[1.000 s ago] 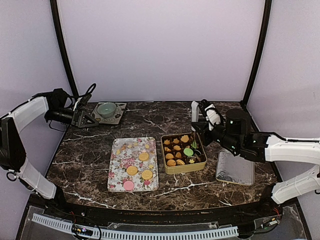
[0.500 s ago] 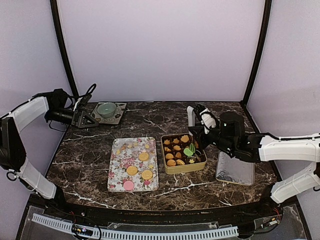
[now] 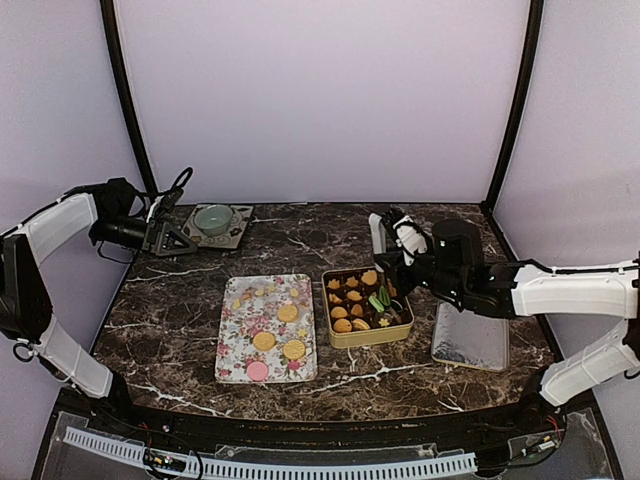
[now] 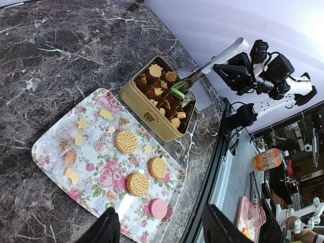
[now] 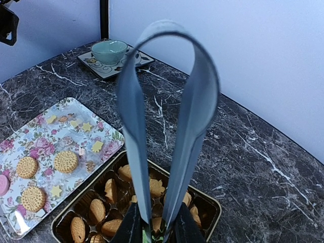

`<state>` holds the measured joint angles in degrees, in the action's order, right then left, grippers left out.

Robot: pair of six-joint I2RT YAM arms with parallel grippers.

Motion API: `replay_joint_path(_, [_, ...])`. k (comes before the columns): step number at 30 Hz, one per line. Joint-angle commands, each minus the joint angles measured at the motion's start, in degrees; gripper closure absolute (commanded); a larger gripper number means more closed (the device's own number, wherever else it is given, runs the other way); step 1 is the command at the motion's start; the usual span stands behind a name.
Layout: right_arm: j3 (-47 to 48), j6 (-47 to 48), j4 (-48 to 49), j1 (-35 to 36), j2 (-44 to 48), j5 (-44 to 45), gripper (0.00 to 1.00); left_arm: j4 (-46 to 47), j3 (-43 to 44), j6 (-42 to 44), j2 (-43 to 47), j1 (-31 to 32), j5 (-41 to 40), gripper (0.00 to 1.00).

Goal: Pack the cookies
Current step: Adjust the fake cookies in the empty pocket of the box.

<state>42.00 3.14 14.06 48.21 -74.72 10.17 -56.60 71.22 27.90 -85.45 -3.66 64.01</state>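
Golden cookies (image 3: 264, 340), one pink among them, are lying on the flowered tray (image 3: 235, 345) at the front, not yet packed; just beside it the gold tin (image 3: 368, 337) is holding more in its brown plastic compartments. The right gripper (image 5: 158, 229) is clamping grey tongs (image 5: 195, 101), probably to spare the biscuits, their tips pinching a green cookie (image 3: 378, 300) over the tin. Far left, the left gripper (image 4: 164, 228) is hanging with jaws apart and empty near a teacup (image 3: 213, 217). No lettering is showing legibly
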Motion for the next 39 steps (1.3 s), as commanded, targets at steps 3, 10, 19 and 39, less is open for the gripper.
replay_joint_path(3, [0.8,0.2,-0.5,-1.5,4.1,-1.2,1.0,-1.6,0.4,1.4,0.2,-0.4,1.9,0.42])
replay_joint_path(10, [2.6,0.8,-0.9,-1.7,0.1,-3.1,0.99,-1.8,0.2,1.6,0.5,-0.4,2.0,0.43])
replay_joint_path(19, [4.2,0.7,-0.7,-1.7,-3.3,-6.5,1.0,-2.3,0.1,2.5,0.3,-0.4,1.9,0.43])
replay_joint_path(39, [4.8,3.9,-0.2,-4.9,4.7,-3.0,0.93,-2.4,0.6,2.5,-0.2,-0.4,2.5,0.43])
